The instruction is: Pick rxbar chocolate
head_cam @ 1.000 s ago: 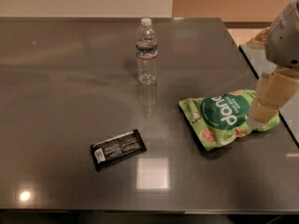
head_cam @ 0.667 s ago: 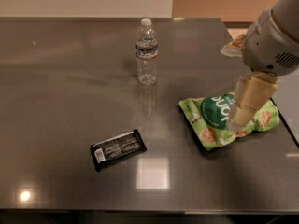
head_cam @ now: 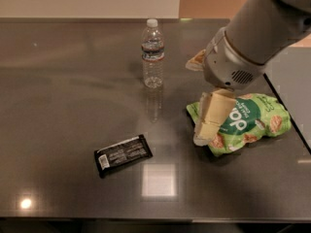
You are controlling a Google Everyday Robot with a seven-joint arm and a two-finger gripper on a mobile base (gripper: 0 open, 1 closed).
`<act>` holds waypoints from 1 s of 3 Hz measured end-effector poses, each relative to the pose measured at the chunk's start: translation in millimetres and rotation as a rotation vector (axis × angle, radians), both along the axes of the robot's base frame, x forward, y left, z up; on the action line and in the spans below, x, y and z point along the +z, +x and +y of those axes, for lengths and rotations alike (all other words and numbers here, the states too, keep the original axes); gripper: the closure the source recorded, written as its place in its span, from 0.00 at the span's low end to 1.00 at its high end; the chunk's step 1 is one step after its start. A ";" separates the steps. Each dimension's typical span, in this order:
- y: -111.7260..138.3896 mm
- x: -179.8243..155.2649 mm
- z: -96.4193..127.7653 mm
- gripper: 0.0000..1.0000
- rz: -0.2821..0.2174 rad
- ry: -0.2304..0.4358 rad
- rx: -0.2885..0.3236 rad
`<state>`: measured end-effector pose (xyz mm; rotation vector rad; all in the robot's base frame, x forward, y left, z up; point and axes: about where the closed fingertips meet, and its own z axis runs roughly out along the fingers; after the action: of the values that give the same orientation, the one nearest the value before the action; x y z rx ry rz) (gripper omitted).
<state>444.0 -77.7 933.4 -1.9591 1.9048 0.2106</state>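
— Where do we see the rxbar chocolate?
— Lying flat on the dark table, toward the near edge and left of centre, with nothing touching it.
— And our gripper?
— Well to the right of the bar, over the left end of the green snack bag. It is parted wide.
— What is farther back?
— A water bottle, standing upright.

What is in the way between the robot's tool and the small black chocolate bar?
Nothing visible. The beige tool hangs over the left edge of the crinkly green snack bag; the flat black rxbar chocolate bar lies to its lower left on the dark tabletop. The clear plastic water bottle stands farther back, off that line.
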 end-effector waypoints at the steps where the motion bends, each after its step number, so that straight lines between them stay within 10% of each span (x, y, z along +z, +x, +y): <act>1: -4.5 -21.5 43.1 0.00 0.002 0.021 0.081; 3: -11.4 -51.6 106.2 0.00 0.008 0.073 0.181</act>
<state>432.6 28.5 881.7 -2.0835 1.6997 0.3344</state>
